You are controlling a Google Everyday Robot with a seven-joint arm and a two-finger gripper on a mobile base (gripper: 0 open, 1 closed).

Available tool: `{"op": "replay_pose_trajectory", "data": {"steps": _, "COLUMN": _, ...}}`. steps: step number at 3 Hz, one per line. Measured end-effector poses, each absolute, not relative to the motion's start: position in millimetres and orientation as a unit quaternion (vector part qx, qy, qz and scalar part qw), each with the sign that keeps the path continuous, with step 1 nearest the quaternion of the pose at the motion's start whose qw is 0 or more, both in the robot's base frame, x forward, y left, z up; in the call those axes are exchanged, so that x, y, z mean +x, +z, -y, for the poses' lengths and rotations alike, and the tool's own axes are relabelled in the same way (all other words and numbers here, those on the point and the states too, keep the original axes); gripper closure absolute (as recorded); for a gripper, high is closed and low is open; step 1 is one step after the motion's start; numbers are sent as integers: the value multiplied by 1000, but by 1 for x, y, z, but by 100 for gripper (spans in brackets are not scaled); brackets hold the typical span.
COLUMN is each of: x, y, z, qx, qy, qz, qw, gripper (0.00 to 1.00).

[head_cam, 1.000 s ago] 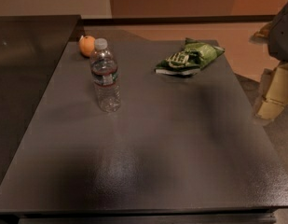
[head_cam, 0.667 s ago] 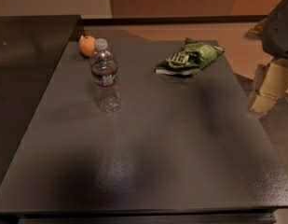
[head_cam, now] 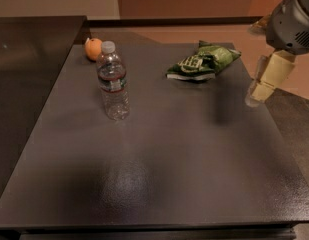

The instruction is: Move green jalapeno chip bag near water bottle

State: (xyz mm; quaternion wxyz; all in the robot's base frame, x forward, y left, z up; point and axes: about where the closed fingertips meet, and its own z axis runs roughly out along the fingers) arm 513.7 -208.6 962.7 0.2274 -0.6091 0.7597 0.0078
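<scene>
The green jalapeno chip bag (head_cam: 204, 62) lies flat at the back right of the dark grey table (head_cam: 194, 149), crinkled, with pale lettering facing up. The water bottle (head_cam: 112, 82) stands upright at the left middle of the table, clear with a white cap and a dark label band. My gripper (head_cam: 257, 95) hangs at the table's right edge, in the air, to the right of the bag and slightly nearer the camera. It holds nothing and does not touch the bag.
A small orange fruit (head_cam: 93, 48) sits at the back left corner, just behind the bottle. A darker counter (head_cam: 29, 74) adjoins the table on the left. Orange-brown floor and wall lie beyond the back edge.
My gripper has moved left, from beyond the table's right side to its right edge, closer to the bag. Bag, bottle and orange have not moved.
</scene>
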Motion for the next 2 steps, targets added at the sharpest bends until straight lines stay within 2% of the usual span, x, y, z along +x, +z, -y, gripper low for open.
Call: {"op": "replay_pose_trajectory", "data": {"steps": 2, "x": 580, "y": 943, "z": 205, "qx": -582, "qy": 34, "qz": -763, "qw": 279, "gripper": 0}}
